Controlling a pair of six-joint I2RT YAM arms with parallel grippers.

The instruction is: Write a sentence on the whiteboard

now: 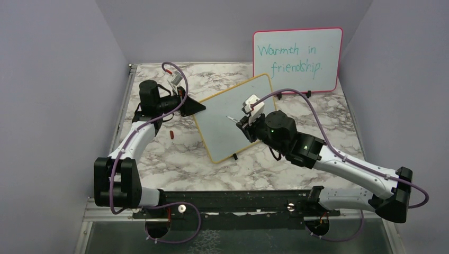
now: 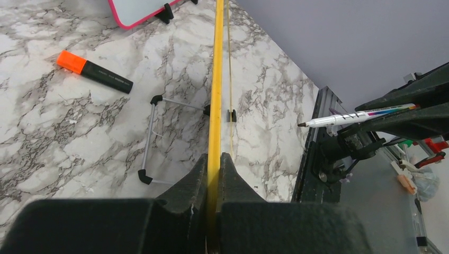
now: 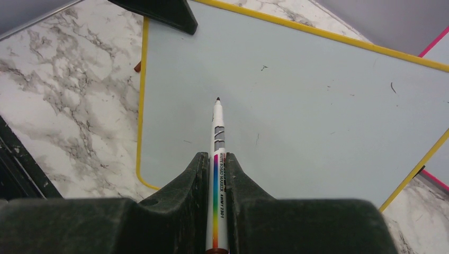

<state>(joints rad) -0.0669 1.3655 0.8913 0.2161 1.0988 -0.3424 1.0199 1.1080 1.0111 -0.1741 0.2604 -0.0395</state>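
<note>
The whiteboard (image 1: 233,119), yellow-framed, stands tilted on the marble table; its face (image 3: 317,106) is blank apart from a few small specks, and no sentence shows on it. My left gripper (image 1: 200,107) is shut on the board's left edge, with the yellow frame (image 2: 216,79) pinched between the fingers of this gripper (image 2: 214,156). My right gripper (image 1: 242,123) is shut on a white rainbow-striped marker (image 3: 218,159), uncapped. The marker points at the board's upper left part. In the left wrist view the marker (image 2: 360,116) has its tip held off the board.
A pink-framed board (image 1: 296,61) with teal writing stands near the back wall. An orange-and-black highlighter (image 2: 95,74) and the board's wire stand (image 2: 151,137) lie behind the board. A small red cap (image 1: 171,134) lies left of it. A black rail (image 1: 233,198) runs along the near edge.
</note>
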